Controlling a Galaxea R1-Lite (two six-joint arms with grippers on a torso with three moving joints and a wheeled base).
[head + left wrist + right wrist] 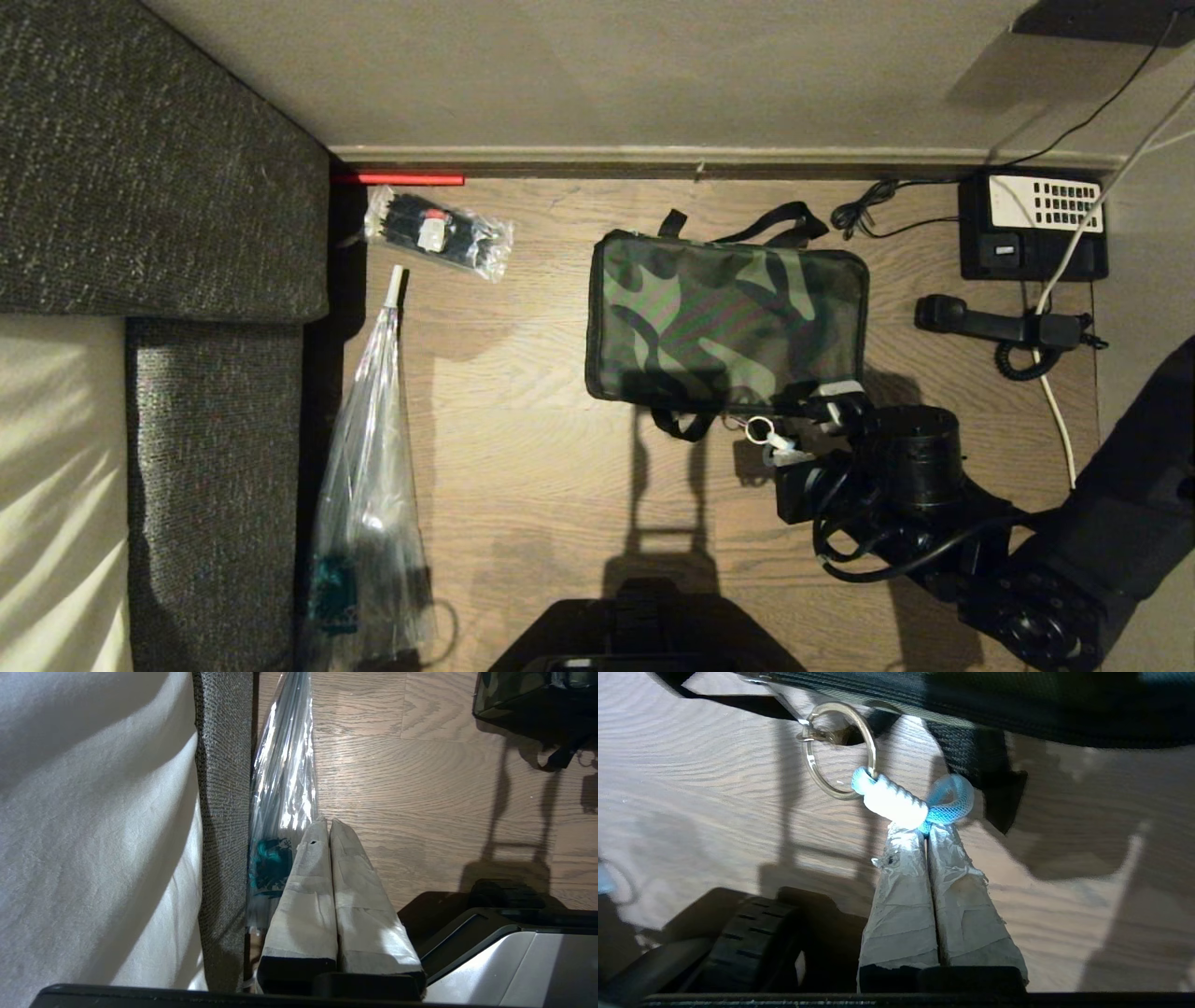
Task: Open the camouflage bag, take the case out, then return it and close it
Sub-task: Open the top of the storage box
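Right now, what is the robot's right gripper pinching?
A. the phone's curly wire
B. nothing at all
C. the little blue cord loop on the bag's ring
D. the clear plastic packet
C: the right gripper is shut on the blue cord loop, which hangs from the metal ring at the camouflage bag.

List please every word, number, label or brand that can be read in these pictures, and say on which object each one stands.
No text can be read in any view.
Desk phone: the pale keypad has marks, too small to read.
Clear plastic packet: a small white and red label, too blurred to read.
Long clear plastic bag: a teal print near its lower end, not legible.
Camouflage bag: no lettering visible.
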